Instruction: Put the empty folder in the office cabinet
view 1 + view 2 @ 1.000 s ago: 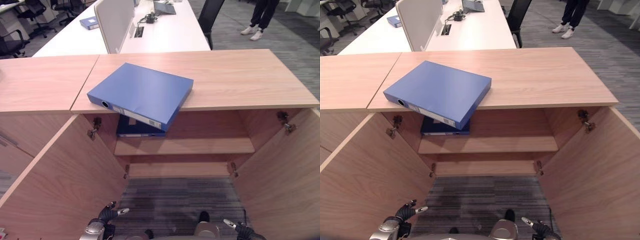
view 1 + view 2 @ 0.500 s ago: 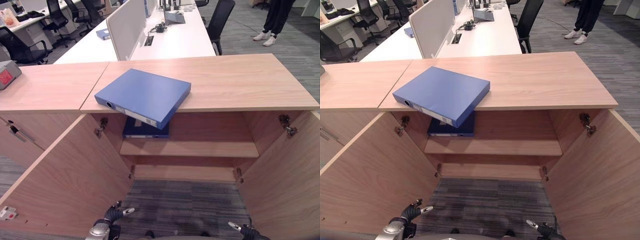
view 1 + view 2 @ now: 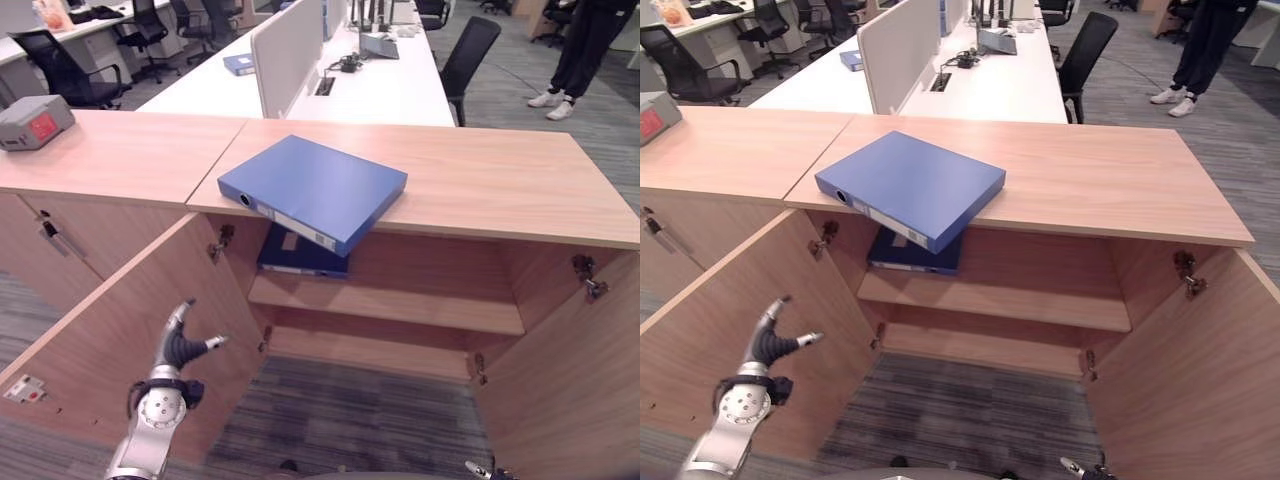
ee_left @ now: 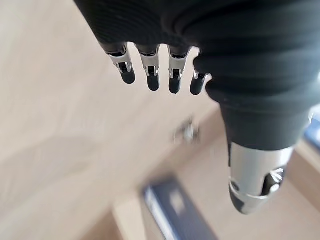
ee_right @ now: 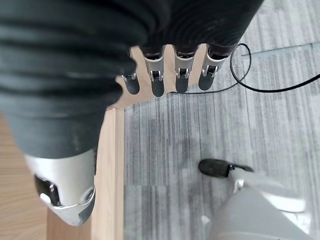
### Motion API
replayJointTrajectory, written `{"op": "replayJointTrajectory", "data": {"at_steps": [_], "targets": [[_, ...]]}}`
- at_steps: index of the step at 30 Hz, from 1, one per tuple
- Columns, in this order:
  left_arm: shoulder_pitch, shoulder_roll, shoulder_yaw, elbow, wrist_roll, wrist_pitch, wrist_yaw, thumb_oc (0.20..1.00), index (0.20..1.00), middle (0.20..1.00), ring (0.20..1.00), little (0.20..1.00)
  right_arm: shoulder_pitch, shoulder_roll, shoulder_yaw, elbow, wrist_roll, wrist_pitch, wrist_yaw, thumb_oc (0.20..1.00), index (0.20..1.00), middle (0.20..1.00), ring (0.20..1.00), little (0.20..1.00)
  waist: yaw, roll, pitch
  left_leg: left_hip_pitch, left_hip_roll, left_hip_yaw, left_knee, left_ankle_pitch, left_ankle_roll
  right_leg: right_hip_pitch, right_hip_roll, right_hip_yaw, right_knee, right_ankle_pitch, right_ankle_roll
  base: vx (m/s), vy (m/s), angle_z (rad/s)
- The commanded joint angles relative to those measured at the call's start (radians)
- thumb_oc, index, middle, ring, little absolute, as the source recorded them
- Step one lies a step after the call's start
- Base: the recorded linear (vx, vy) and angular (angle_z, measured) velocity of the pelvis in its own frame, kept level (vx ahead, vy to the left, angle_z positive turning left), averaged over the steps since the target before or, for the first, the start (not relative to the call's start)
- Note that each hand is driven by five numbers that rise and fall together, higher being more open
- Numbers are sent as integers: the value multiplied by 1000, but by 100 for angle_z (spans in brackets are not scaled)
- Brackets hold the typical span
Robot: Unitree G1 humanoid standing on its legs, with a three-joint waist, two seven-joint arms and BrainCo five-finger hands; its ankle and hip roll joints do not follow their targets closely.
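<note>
A blue folder (image 3: 312, 190) lies flat on the wooden cabinet top (image 3: 500, 185), one corner hanging over the front edge. Beneath it, a darker blue folder (image 3: 300, 256) rests on the left end of the upper shelf (image 3: 420, 308) inside the open cabinet. My left hand (image 3: 180, 345) is raised low in front of the open left door (image 3: 100, 350), fingers spread, open and empty; its wrist view shows straight fingers (image 4: 150, 75) and the shelf folder (image 4: 172, 210) beyond. My right hand (image 3: 1080, 467) hangs low near the floor, its fingers (image 5: 170, 75) relaxed and empty.
The right door (image 3: 570, 380) also stands wide open. A grey box (image 3: 35, 120) sits on the neighbouring cabinet to the left. White desks (image 3: 390, 85) with a divider and office chairs stand behind. A person (image 3: 580, 50) stands at the back right.
The camera has lifted and shifted. My left hand has risen from the bottom edge to in front of the left door. The folders have not moved.
</note>
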Motion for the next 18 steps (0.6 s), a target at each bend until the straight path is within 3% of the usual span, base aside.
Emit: {"op": "replayJointTrajectory", "data": {"at_steps": [1,9,10,18], "targets": [[-96,95,34,-87,184,-20,143,1000,1000,1000,1000,1000,-45,38,53,12,-25,-38,-20,1000,1000,1000,1000,1000,-4,-52,21,3,-32,28,12,-98,2,55,-68,-30,14,-106,70,12,-46,-1],[-183,236,7,-171,320,-21,164,1000,1000,1000,1000,1000,-45,40,88,12,-3,-43,-5,1000,1000,1000,1000,1000,-21,-44,16,14,-27,37,12,-101,-6,56,-62,-22,12,-106,73,4,-10,-2],[-241,299,-38,-164,360,-21,155,1000,1000,1000,1000,1000,-42,28,109,7,-11,-44,1,1000,1000,1000,1000,1000,-35,-35,13,17,-27,40,12,-101,-8,56,-62,-16,12,-106,74,0,0,0],[-404,422,-201,-120,448,-23,127,1000,1000,1000,1000,1000,-56,10,139,2,-31,-50,3,1000,1000,1000,1000,1000,-61,-21,7,18,-30,50,12,-103,-8,45,-60,-4,13,-99,77,5,4,-1]]}}
